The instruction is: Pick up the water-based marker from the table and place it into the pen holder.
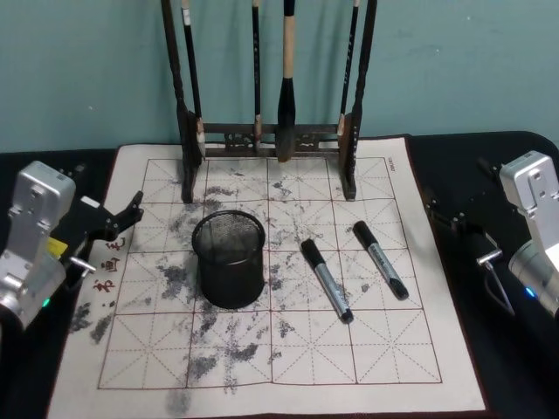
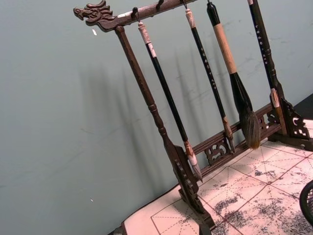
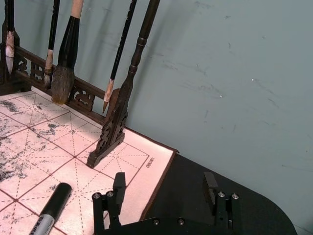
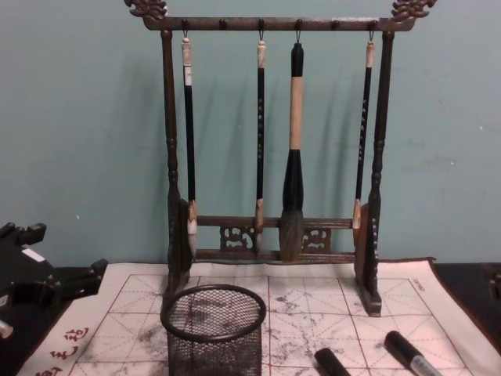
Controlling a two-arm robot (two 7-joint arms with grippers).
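The right claw (image 3: pixel 164 180), held wide open at 3 o'clock of the mat (image 1: pixel 262 371), is best lowered squarely across the nearer marker (image 1: pixel 380 259), lying at 3 o'clock of the pen holder (image 1: pixel 229 260) beside a second marker (image 1: pixel 326 281), and closed mid-barrel; the left claw (image 1: pixel 118 220) is parked open at 9 o'clock.

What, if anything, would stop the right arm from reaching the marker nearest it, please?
Probably nothing, so likely yes: the right gripper sits open beside the mat, and the nearest marker lies flat on bare mat, apart from the other marker.
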